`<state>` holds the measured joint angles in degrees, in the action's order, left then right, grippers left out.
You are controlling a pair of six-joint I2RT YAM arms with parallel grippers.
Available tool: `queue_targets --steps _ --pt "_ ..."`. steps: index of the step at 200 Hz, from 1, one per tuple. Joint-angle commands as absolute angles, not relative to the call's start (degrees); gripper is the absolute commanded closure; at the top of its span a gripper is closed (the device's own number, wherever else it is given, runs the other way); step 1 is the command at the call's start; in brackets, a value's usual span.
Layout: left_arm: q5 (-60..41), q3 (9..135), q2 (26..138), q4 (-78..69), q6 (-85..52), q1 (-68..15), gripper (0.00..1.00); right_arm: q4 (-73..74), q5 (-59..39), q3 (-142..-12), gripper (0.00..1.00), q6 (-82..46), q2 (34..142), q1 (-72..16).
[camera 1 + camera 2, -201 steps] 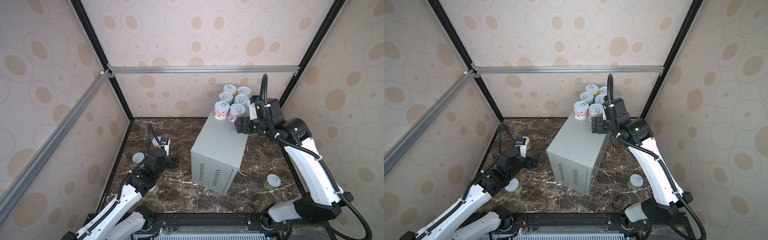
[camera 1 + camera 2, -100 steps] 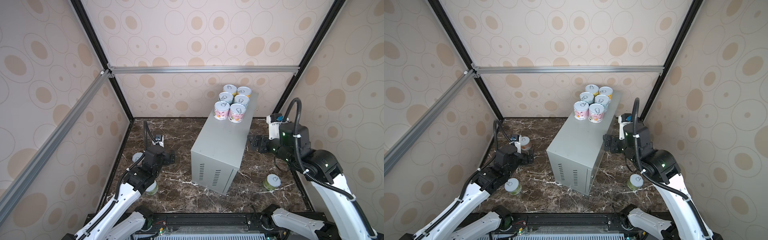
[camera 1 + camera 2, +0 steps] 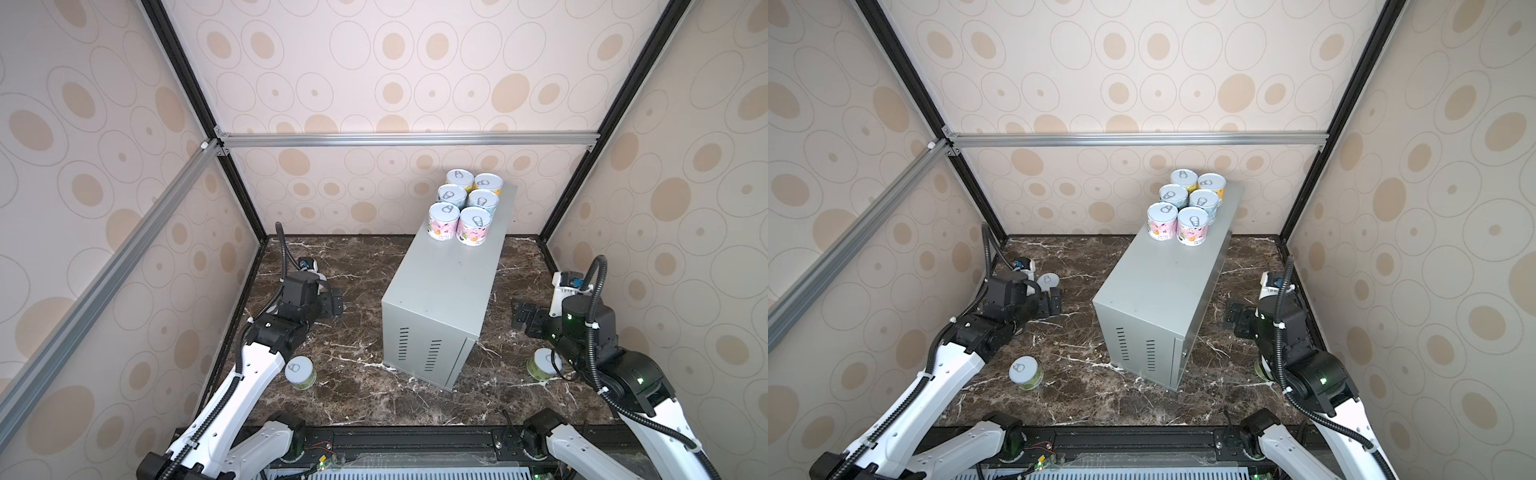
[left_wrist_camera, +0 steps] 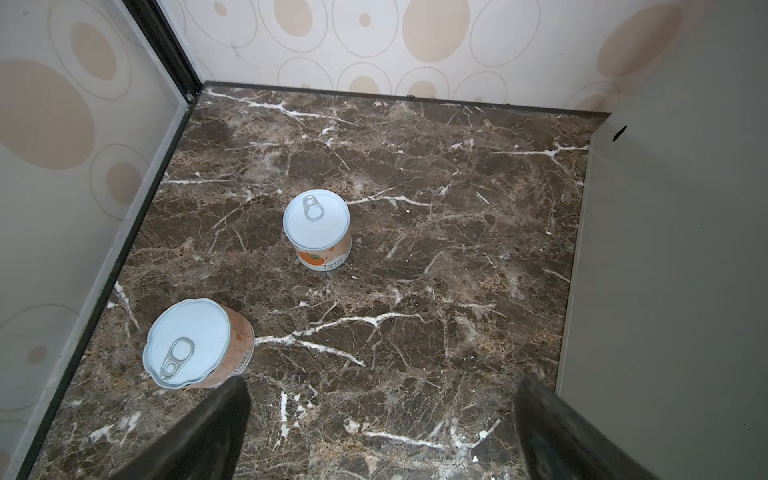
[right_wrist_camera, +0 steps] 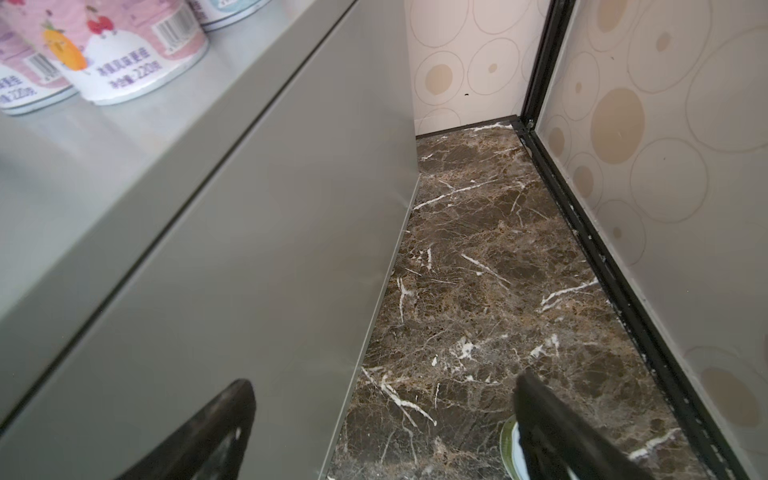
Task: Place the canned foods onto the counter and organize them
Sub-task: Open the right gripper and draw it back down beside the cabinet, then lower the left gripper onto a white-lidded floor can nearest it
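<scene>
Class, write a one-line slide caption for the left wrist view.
Left gripper, jaws open, above marble floor; near salmon can and farther can ahead, grey counter alongside.

I note: pale-grey metal box counter (image 3: pixel 449 282); dark brown marble floor (image 3: pixel 365 270), white-veined; pink-labelled short cylindrical can (image 3: pixel 443 224); salmon-labelled can (image 4: pixel 320 232), orange fruit print; cream wall (image 3: pixel 374 62), tan ovals.

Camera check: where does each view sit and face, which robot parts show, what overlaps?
Top views: high in front, looking down and back at counter with six cans; both arms, left gripper, right gripper open.
Left wrist: low, facing the back wall; two salmon cans on marble floor; its fingers.
Right wrist: beside the counter, facing back; its fingers, green can.
Shared: right wrist and top views see the pink cans.
</scene>
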<state>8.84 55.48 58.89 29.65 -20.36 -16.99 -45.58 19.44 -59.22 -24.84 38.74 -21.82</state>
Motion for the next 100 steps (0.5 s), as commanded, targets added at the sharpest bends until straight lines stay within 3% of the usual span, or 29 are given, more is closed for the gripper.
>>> queue_targets --steps 1,36,100 --pt "5.80 59.02 61.83 31.02 -20.67 -14.68 0.01 -41.43 12.35 -54.48 0.01 -28.29 37.71 -16.49" --pt "4.95 60.46 67.16 29.29 -19.56 -11.12 0.01 -35.98 -2.43 -45.58 0.01 -32.12 37.87 -4.30" --pt "4.74 60.71 78.02 23.92 -18.13 -7.55 0.01 -26.80 -4.66 -34.85 0.01 -35.22 38.46 -2.85"
